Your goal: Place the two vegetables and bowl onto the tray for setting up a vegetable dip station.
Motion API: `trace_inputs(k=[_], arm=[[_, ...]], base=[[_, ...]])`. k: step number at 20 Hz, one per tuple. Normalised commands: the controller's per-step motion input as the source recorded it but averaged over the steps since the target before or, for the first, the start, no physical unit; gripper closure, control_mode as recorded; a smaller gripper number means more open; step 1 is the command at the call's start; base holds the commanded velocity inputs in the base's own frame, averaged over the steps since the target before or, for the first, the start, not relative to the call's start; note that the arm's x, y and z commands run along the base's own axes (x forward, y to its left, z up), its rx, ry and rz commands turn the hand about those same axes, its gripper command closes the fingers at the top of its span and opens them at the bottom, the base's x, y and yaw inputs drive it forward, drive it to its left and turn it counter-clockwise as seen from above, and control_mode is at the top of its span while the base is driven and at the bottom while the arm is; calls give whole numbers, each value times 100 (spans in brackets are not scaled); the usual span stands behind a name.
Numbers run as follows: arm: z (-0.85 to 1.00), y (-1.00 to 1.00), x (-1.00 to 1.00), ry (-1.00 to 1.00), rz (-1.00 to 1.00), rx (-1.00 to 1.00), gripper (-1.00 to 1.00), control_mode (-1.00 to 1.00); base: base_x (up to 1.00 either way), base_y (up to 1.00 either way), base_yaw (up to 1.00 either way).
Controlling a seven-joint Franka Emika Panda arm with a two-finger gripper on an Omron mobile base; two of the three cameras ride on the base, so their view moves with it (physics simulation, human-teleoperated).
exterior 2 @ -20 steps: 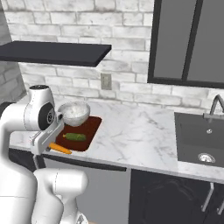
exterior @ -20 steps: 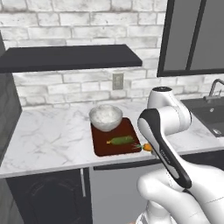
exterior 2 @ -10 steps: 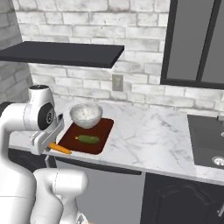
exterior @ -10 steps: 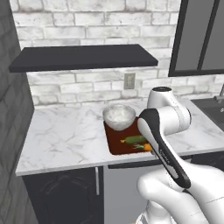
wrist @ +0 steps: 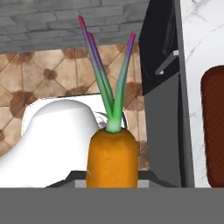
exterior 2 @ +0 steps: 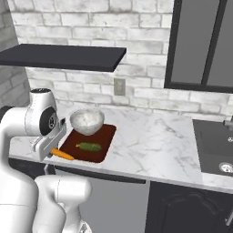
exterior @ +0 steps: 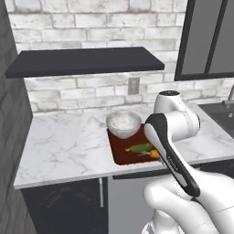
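Note:
My gripper [exterior 2: 53, 151] is shut on the orange carrot [exterior 2: 63, 155], holding it at the counter's front edge, just off the near corner of the dark red-brown tray [exterior 2: 103, 136]. Seen from the hand, the carrot [wrist: 112, 157] stands close up with its green top pointing away, and the tray's rim [wrist: 213, 131] is at the right. The dark-green cucumber [exterior 2: 89, 146] lies on the tray. At the tray's far end stands the marbled white-grey bowl [exterior 2: 86, 121]. From the left, my forearm covers part of the carrot [exterior: 154, 154], which shows beside the cucumber [exterior: 140, 147], the tray [exterior: 122, 154] and the bowl [exterior: 123, 123].
A dark shelf [exterior: 87, 61] hangs over the marble counter [exterior 2: 150, 141]. A sink [exterior 2: 214, 145] is sunk into the counter at the right. A wall outlet [exterior 2: 119, 86] is behind the bowl. Dark cabinet fronts [wrist: 162, 109] and tiled floor [wrist: 39, 83] lie below the carrot.
The whole picture has shifted to the right, so the base has driven sideways. The carrot stays in my shut gripper beside the tray. Bowl and cucumber have not moved on the tray.

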Motion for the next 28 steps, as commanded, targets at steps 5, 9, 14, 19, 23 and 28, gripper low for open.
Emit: trace_inputs(k=[5,9,14,19,23,28], arm=[[0,0,0,0,0,0,100,100],[0,0,0,0,0,0,100,100],[0,0,0,0,0,0,100,100],[0,0,0,0,0,0,100,100],[0,0,0,0,0,0,100,100],[0,0,0,0,0,0,100,100]], base=[[30,32,-15],[29,38,-12],[32,32,-10],[30,16,-3],[24,3,0],[28,10,0]])
